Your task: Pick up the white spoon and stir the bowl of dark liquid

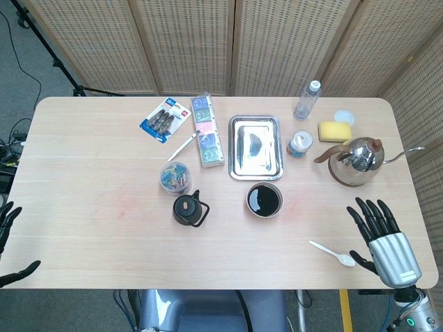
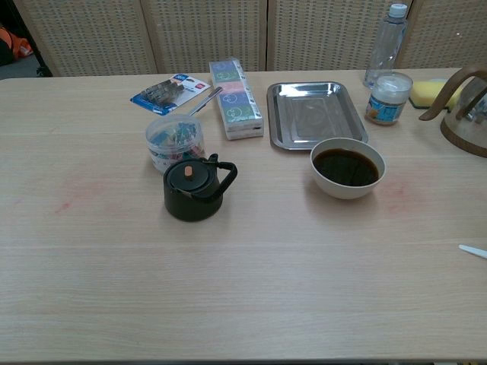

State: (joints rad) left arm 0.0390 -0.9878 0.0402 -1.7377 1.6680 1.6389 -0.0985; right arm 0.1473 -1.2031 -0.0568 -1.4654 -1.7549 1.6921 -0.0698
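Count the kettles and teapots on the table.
2: a small black teapot left of the bowl, and a steel gooseneck kettle at the right edge, beside the yellow sponge.

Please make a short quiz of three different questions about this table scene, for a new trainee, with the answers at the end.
1. True or false: the right hand holds the white spoon.
2. Which object stands nearest the bowl of dark liquid? A) steel tray B) yellow sponge C) water bottle
3. Fill in: the black teapot stands to the ____ of the bowl in the chest view.

Key: 1 false, the spoon lies on the table beside the hand; 2 A; 3 left.
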